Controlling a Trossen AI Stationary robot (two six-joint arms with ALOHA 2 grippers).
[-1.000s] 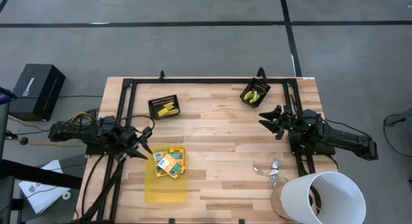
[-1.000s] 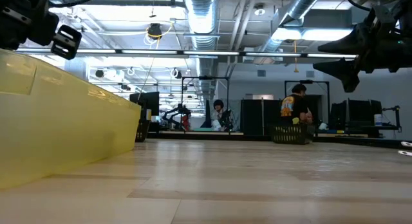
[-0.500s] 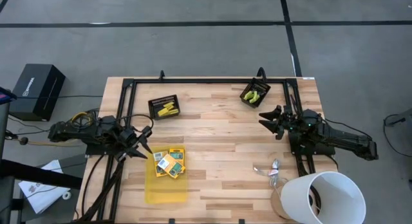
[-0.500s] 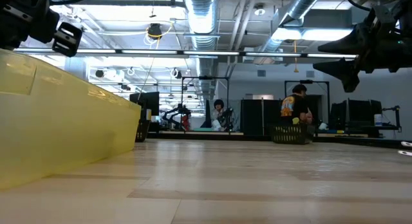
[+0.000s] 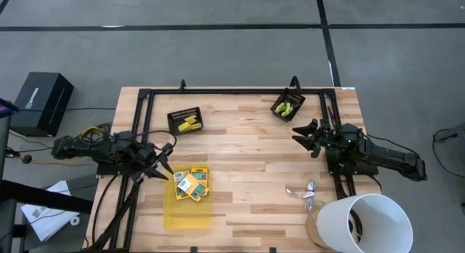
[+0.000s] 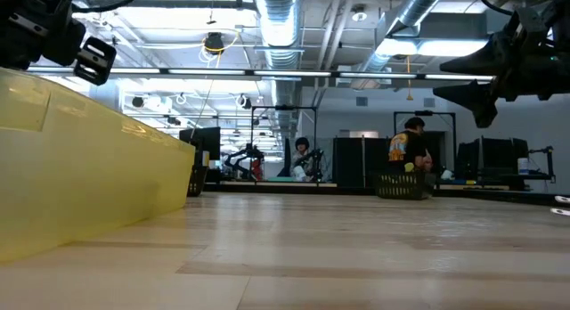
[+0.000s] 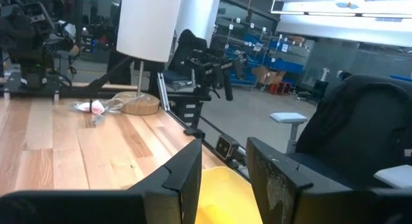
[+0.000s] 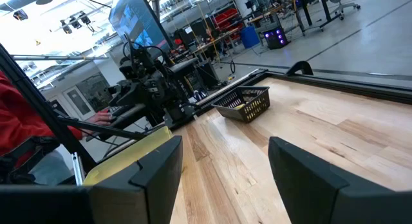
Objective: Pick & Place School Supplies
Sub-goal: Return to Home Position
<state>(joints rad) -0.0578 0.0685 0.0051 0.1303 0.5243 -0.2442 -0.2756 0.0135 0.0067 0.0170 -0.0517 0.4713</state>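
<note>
Several printed green-yellow-orange boxes [image 5: 192, 183] lie flat in the far end of a translucent yellow tray [image 5: 187, 214]. Short yellow sticks [image 5: 187, 124] lie in a black basket [image 5: 185, 121] at the far left. Yellow-green handled tools [image 5: 286, 107] lie in a second black basket [image 5: 288, 105] at the far right. My left gripper [image 5: 166, 171] hovers open just left of the tray's far end, pointing level toward the right [image 7: 224, 150]. My right gripper [image 5: 296, 134] hovers open near the right-hand basket, pointing level toward the left [image 8: 225, 147]. Neither has anything between its fingers.
Silvery metal clips [image 5: 305, 193] lie near the front right, beside a white cylindrical lamp shade [image 5: 363, 222] on a round base. A black frame [image 5: 232, 91] runs along the table's far edge and sides. Bare wood [image 5: 247, 158] lies between the two grippers.
</note>
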